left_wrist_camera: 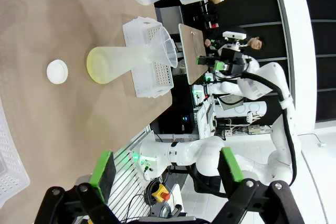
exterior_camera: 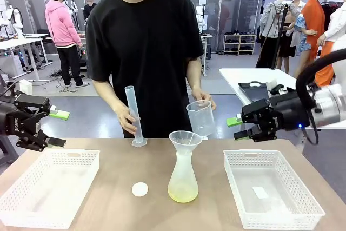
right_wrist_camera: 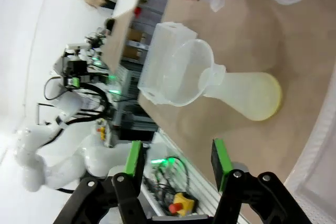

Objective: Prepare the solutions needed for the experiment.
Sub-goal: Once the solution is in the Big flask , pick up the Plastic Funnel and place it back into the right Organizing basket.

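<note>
The solutions [exterior_camera: 183, 193] lie shallow in the flask [exterior_camera: 183, 172], funnel [exterior_camera: 185, 138] seated, around the middle of the bench [exterior_camera: 116, 205]. The left tool [exterior_camera: 57, 128] and right tool [exterior_camera: 238, 127] are spread, empty. The person [exterior_camera: 145, 36] holds cylinder [exterior_camera: 133, 113] and beaker [exterior_camera: 199, 116] at the far edge. Recommended: pour centrally into funnel, tools held clear.

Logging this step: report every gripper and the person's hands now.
Left gripper: open, empty.
Right gripper: open, empty.
Person's right hand: holding the measuring cylinder.
Person's left hand: holding the beaker.

Left tool [exterior_camera: 57, 128] and right tool [exterior_camera: 237, 127] level at opposite sides, fingertips inward, jaws apart, empty
</note>
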Controlling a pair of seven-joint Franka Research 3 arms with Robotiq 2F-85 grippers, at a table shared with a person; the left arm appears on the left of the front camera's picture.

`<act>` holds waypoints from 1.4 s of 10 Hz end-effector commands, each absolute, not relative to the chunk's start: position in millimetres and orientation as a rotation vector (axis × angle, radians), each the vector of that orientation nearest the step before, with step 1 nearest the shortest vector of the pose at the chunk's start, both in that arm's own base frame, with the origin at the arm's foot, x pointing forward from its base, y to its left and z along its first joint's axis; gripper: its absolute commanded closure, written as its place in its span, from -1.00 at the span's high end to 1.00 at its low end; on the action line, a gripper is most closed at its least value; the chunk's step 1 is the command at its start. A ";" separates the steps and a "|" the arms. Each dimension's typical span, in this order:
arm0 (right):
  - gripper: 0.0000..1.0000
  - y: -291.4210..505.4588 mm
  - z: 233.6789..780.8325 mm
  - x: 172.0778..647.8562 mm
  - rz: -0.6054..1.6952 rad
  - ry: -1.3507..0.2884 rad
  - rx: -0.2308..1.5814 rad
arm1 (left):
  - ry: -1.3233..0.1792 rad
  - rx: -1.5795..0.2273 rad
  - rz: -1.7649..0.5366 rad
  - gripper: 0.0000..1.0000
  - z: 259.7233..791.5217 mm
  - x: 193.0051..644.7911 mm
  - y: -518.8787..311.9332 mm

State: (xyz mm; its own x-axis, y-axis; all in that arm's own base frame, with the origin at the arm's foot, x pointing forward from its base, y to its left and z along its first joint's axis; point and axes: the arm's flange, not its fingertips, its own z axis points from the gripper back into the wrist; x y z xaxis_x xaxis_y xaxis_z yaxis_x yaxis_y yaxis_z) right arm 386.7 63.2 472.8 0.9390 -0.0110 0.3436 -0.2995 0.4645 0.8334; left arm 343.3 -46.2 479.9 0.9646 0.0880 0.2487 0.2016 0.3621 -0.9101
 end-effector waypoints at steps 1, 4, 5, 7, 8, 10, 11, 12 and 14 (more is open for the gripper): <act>0.31 78.3 507.5 395.1 0.229 -0.288 0.842 | -0.290 -1.226 -0.086 1.00 480.5 342.4 -48.2; 0.31 110.1 539.4 406.8 0.343 -0.249 0.533 | -0.290 -1.226 -0.086 1.00 480.5 342.4 -48.2; 0.31 118.1 543.9 408.2 0.387 -0.228 0.467 | -0.290 -1.226 -0.086 1.00 480.5 342.4 -48.2; 0.31 127.3 546.3 409.2 0.393 -0.195 0.369 | -0.290 -1.226 -0.086 1.00 480.5 342.4 -48.2; 0.31 130.5 545.6 408.4 0.406 -0.180 0.350 | -0.290 -1.226 -0.086 1.00 480.5 342.4 -48.2; 0.31 128.3 541.8 403.6 0.431 -0.206 0.366 | -0.290 -1.226 -0.086 1.00 480.5 342.4 -48.2; 0.31 128.3 541.8 403.6 0.431 -0.206 0.366 | -0.290 -1.226 -0.086 1.00 480.5 342.4 -48.2; 0.31 128.3 541.8 403.6 0.431 -0.206 0.366 | -0.290 -1.226 -0.086 1.00 480.5 342.4 -48.2; 0.31 128.3 540.5 404.2 0.438 -0.192 0.354 | -0.290 -1.226 -0.086 1.00 480.5 342.4 -48.2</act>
State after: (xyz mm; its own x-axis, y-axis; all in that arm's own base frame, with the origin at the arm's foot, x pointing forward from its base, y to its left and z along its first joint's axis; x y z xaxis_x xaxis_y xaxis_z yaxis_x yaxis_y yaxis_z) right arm 404.2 127.6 540.9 0.8886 0.3791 0.2581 -0.4465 0.8437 0.2979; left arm 343.3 -46.1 479.8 0.9646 0.0883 0.2487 0.2015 0.3624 -0.9100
